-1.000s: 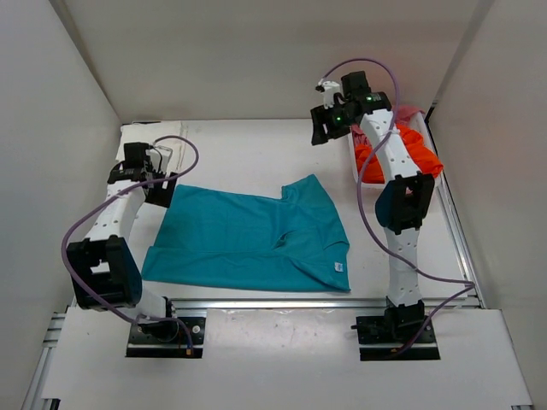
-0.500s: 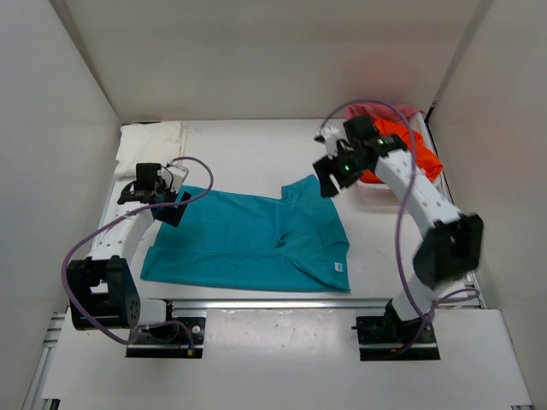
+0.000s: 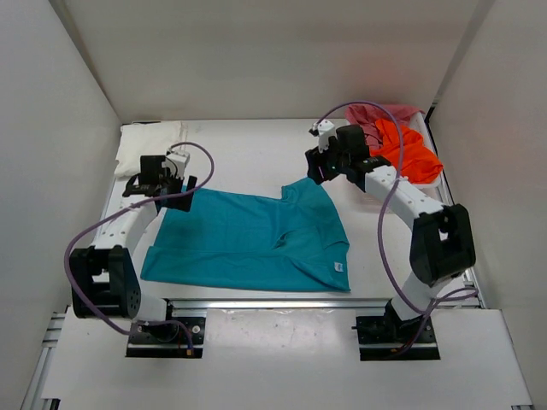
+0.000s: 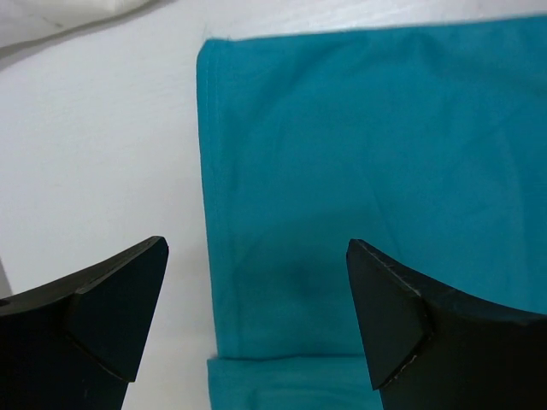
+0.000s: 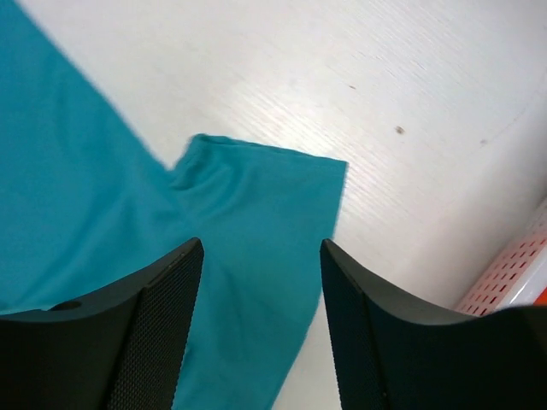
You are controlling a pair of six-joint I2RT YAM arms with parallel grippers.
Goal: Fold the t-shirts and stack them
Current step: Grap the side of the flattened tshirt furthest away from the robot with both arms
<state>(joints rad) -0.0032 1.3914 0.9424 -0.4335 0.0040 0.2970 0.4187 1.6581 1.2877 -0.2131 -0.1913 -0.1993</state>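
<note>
A teal-blue t-shirt (image 3: 248, 239) lies spread flat in the middle of the table. My left gripper (image 3: 171, 190) hovers open over its far left corner. In the left wrist view the shirt's edge (image 4: 209, 213) runs between the fingertips (image 4: 256, 256), nothing held. My right gripper (image 3: 319, 171) hangs open above the shirt's far right sleeve (image 5: 256, 196), fingertips (image 5: 261, 248) straddling the cloth without gripping. A folded white t-shirt (image 3: 149, 143) lies at the back left. An orange t-shirt (image 3: 410, 149) and a pinkish-red one (image 3: 385, 113) are bunched at the back right.
The white mesh basket (image 3: 438, 178) holds the orange and pinkish-red shirts at the back right; its wall (image 5: 513, 278) shows at the edge of the right wrist view. White enclosure walls surround the table. A metal rail (image 3: 282, 303) runs along the near edge.
My right arm swung from above the basket toward the near side to the teal shirt's sleeve. My left gripper shifted to the shirt's far left corner. Both stay open.
</note>
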